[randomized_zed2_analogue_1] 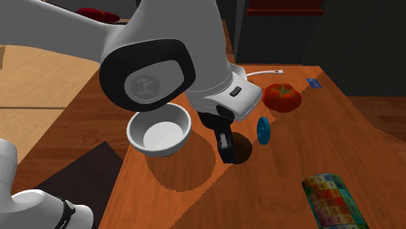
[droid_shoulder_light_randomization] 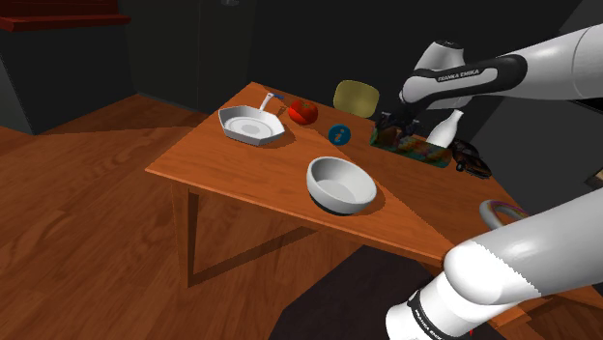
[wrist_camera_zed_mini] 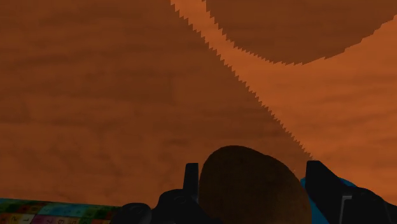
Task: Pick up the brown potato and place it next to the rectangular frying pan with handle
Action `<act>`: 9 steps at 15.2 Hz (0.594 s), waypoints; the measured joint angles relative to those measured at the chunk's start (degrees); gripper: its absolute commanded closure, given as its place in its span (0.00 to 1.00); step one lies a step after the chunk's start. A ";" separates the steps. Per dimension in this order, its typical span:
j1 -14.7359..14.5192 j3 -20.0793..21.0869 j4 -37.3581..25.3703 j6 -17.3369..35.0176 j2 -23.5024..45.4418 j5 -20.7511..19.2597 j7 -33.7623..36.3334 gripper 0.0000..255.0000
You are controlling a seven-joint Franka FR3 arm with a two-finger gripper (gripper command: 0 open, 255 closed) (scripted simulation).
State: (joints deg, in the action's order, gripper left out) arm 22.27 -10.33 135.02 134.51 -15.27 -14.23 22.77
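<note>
Firstly, tabletop: wooden; carries the pan and bowl.
frying pan: pale, angular, handle on the side of the tomato; bare wood beside it for the set-down.
bowl: white, well apart from the jaws.
potato: brown, rounded, in shadow between the jaws, near the colourful patterned item and blue disc, well apart from the frying pan. Probably firm, light, not fragile; curved sides could roll, so hold across the narrow middle.
jaws: black, drawn in against both sides of the potato, pinching it; whether it is lifted clear, cannot tell.
</note>
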 measured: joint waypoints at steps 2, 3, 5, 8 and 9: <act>-1.03 1.93 -1.02 -1.04 0.49 0.00 2.82 1.00; -1.51 2.88 -1.19 -1.17 0.76 -0.10 4.30 1.00; -2.62 5.02 -1.66 -1.78 1.23 -0.32 7.62 1.00; -4.10 7.69 -3.28 -2.83 2.58 -0.49 11.73 1.00; -4.63 8.63 -4.27 -2.89 3.78 -0.62 13.25 1.00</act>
State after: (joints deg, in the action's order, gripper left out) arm 17.64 -1.70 130.76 131.62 -11.49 -14.85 36.02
